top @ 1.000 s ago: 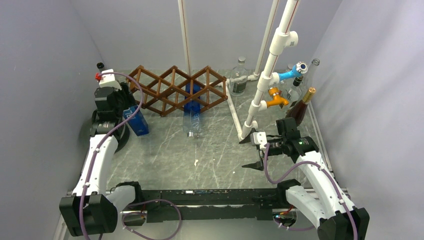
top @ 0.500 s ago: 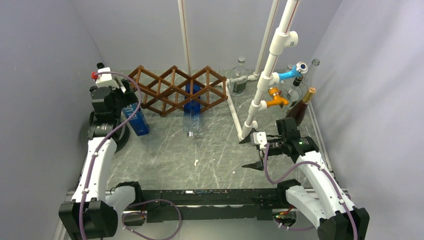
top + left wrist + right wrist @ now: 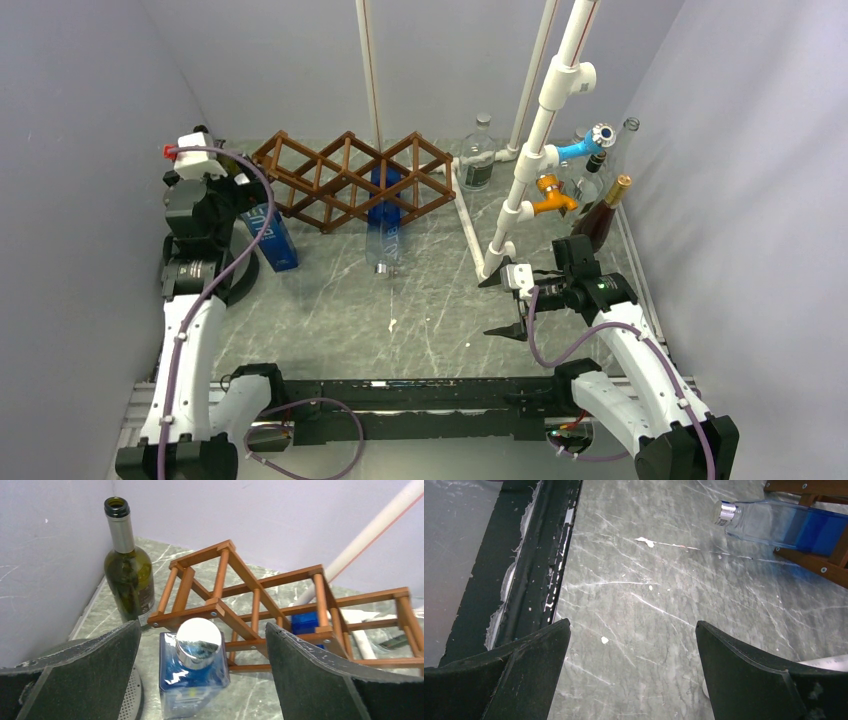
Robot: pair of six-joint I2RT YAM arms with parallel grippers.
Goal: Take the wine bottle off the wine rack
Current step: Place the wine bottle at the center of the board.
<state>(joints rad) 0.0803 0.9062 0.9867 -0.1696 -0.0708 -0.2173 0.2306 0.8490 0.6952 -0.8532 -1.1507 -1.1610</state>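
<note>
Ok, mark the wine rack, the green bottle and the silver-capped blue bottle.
wine rack [image 3: 186, 614]: left wrist view, front bar.
green bottle [image 3: 129, 582]: left wrist view, body.
silver-capped blue bottle [image 3: 199, 636]: left wrist view, cap.

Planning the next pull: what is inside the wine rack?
One blue bottle lies in a lower cell of the wine rack, its clear neck poking out in front. The other cells look empty. The bottle's far end is partly covered by the slats.

Left gripper [image 3: 202, 627] has moved up, jaws apart, off the blue square bottle [image 3: 270, 238]. Bottle now less covered from above.
</note>
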